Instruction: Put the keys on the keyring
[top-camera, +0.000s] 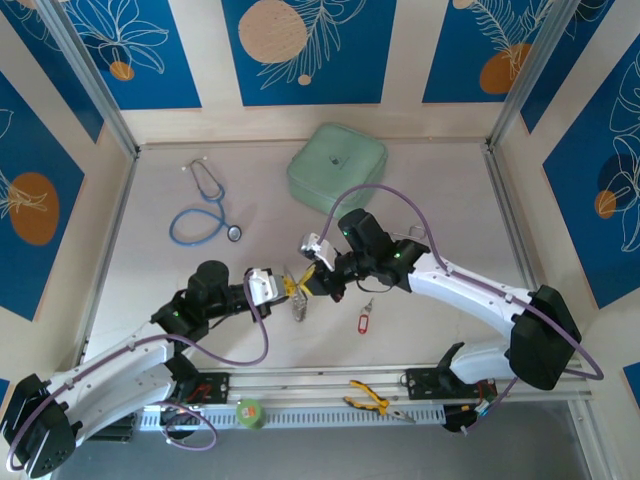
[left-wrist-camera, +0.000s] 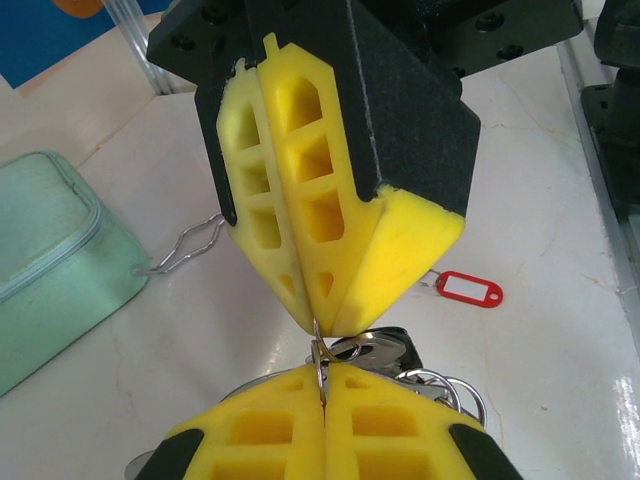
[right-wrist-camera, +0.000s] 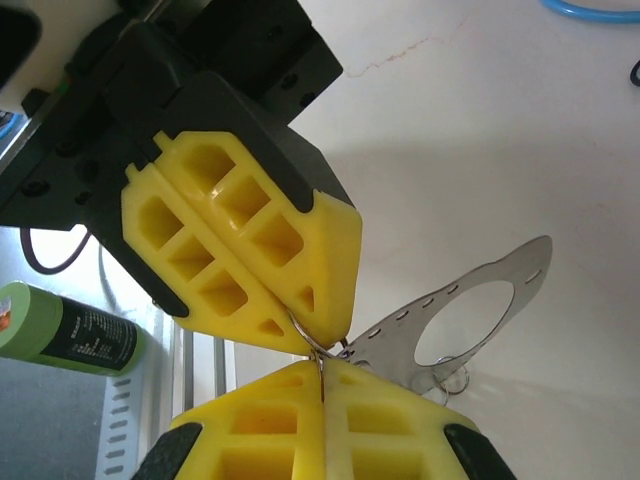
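My two grippers meet tip to tip above the table's middle. The left gripper (top-camera: 291, 287) (left-wrist-camera: 324, 376) is shut on a thin silver ring of the keyring (left-wrist-camera: 321, 358) (right-wrist-camera: 321, 357). My right gripper (top-camera: 317, 275) (right-wrist-camera: 322, 378) is shut on the same small ring cluster from the other side. A bunch of dark-headed silver keys (top-camera: 298, 306) (left-wrist-camera: 392, 350) hangs from the ring, along with a flat metal tag with a round hole (right-wrist-camera: 470, 310). The key with the red tag (top-camera: 365, 322) (left-wrist-camera: 470, 289) lies apart on the table, right of the grippers.
A mint-green pouch (top-camera: 337, 165) (left-wrist-camera: 50, 270) lies at the back, with a silver wire clip (left-wrist-camera: 190, 245) beside it. The blue stethoscope (top-camera: 205, 205) is at the back left. Yellow-handled pliers (top-camera: 372, 400) and a green bottle rest on the front rail.
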